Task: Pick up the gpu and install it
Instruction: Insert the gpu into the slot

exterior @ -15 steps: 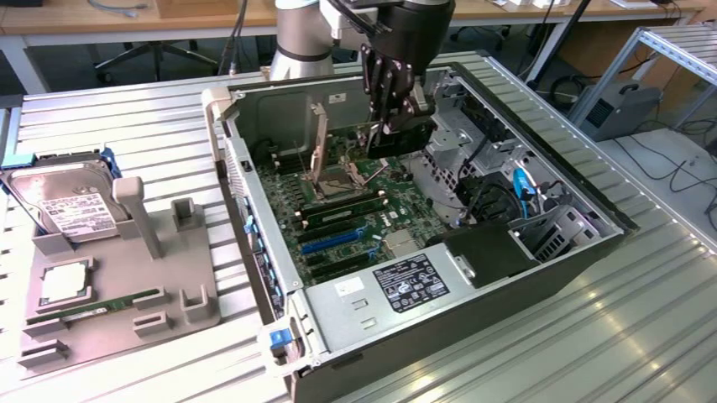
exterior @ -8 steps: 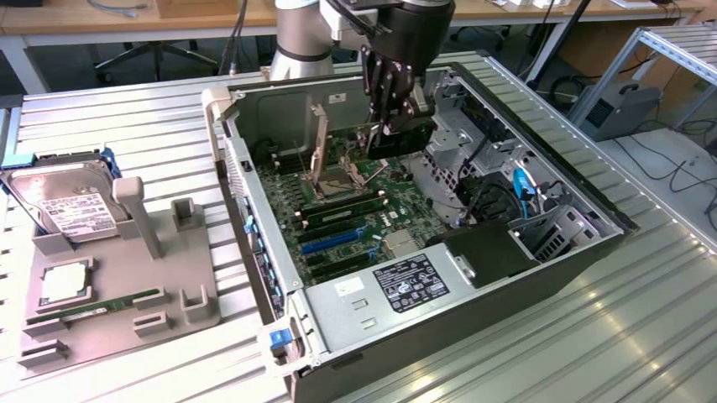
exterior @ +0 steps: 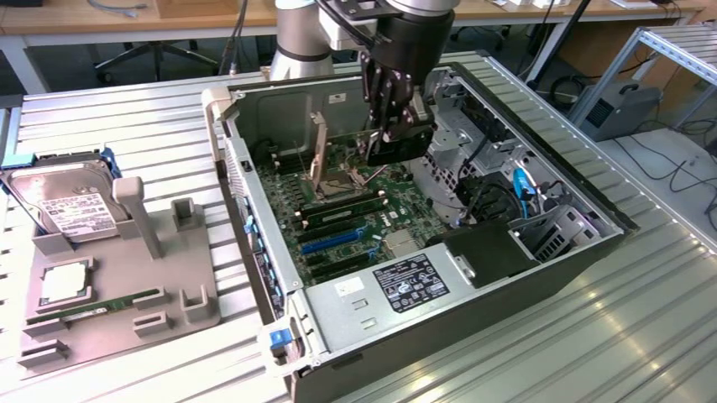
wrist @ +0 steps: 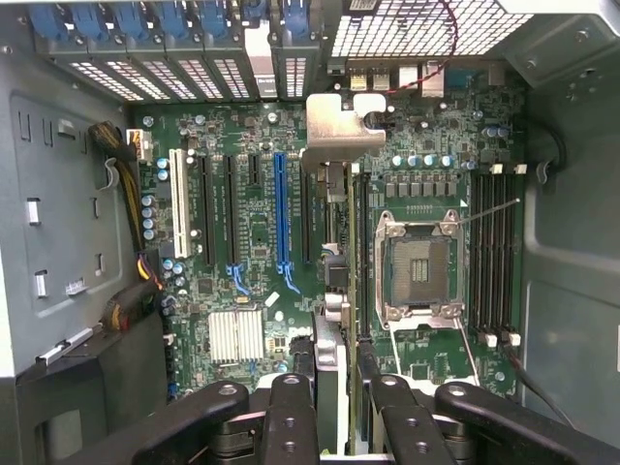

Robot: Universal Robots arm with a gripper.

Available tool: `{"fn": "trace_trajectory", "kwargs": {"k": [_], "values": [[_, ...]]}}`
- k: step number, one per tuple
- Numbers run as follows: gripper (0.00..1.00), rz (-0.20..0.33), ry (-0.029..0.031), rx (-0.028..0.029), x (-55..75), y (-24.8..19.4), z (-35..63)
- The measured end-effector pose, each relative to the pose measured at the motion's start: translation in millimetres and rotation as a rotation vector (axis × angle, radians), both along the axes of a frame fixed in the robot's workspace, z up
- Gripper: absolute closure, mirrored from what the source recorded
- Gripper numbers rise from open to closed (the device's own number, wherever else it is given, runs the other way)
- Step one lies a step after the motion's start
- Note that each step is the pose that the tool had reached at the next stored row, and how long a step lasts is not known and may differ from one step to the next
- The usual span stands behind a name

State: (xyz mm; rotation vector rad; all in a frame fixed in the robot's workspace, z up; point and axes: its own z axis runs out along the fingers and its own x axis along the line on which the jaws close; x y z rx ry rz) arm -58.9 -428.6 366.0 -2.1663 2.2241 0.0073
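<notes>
Pincer [exterior: 392, 126] stood in the upper middle of the exterior view, reaching down into the open computer case [exterior: 269, 252] and clamped on the gpu [exterior: 399, 151], which hung as a dark slab just under the fingers, above the motherboard [exterior: 348, 227] and apart from it, as far as that angle showed. At the exterior view's left, on the worktop [exterior: 134, 109], a grey fixture [exterior: 112, 332] carried a hard drive [exterior: 67, 210] and a RAM stick [exterior: 96, 309], with no card among them.

From the wrist view, the pincer [wrist: 347, 358] gripped the gpu [wrist: 341, 126] edge-on: a thin board ran from between the fingers [wrist: 291, 407] to its silver bracket, which sat near the case's rear slot openings. The card lay between the blue slot [wrist: 281, 208] and the CPU socket [wrist: 417, 266].

Pick-up looked done and the card had been brought inside the case, roughly lined up over the slots. Seating it looked not yet done, though whether its edge touched a slot could not be told.
</notes>
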Motion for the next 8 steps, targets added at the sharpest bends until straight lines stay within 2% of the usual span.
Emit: {"fn": "trace_trajectory", "kwargs": {"k": [8], "values": [[0.73, 0.0, 0.0, -0.0001, -3.0, -0.5, -1.1]]}}
